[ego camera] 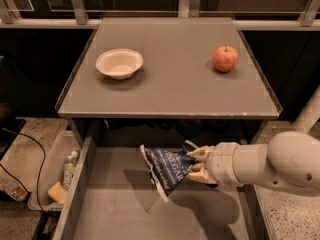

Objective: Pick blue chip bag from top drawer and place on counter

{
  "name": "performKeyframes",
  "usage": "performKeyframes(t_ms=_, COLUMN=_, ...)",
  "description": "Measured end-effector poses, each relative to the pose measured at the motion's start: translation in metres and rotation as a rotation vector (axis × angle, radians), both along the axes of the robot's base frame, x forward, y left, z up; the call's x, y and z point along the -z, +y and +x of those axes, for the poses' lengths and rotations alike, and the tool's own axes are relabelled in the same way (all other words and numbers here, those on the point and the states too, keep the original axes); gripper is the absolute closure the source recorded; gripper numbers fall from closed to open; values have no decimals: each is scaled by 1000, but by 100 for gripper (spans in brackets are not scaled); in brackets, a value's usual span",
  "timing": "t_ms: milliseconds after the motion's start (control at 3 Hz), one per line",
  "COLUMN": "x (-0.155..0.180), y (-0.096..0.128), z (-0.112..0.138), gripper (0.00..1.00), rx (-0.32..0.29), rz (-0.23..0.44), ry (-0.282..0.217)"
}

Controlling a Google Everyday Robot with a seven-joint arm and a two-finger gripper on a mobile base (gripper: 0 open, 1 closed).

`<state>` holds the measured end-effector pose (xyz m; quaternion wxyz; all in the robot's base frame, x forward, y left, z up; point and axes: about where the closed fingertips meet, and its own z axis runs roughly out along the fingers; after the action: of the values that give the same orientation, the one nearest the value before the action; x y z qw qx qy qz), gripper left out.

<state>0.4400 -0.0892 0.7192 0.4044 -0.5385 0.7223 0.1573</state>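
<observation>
The blue chip bag (167, 168) is dark navy with white lettering and hangs crumpled above the floor of the open top drawer (115, 209). My gripper (197, 164) comes in from the right and is shut on the bag's right end, holding it just under the front edge of the counter (175, 91). The bag casts a shadow on the drawer floor below it. The white arm stretches off to the right edge of the view.
On the counter stand a white bowl (119, 63) at the left and a red apple (225, 58) at the right. A clear bin (52, 171) with a bottle and scraps sits on the floor left of the drawer. A rail runs behind the counter.
</observation>
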Motion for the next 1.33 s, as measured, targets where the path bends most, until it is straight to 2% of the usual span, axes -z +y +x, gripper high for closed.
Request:
performKeyframes(t_ms=333, x=-68, y=-13, z=1, gripper=100, rx=-21, rz=-38, ry=-94)
performKeyframes(t_ms=667, x=-141, y=-21, z=24, gripper=100, rx=-23, rz=-83, ry=-183)
performKeyframes(t_ms=1000, x=-201, y=-16, z=72, gripper=100, rx=-2, rz=-77, ry=-240)
performKeyframes(t_ms=1333, x=-223, y=-4, z=80, gripper=100, rx=-8, rz=-63, ry=-270)
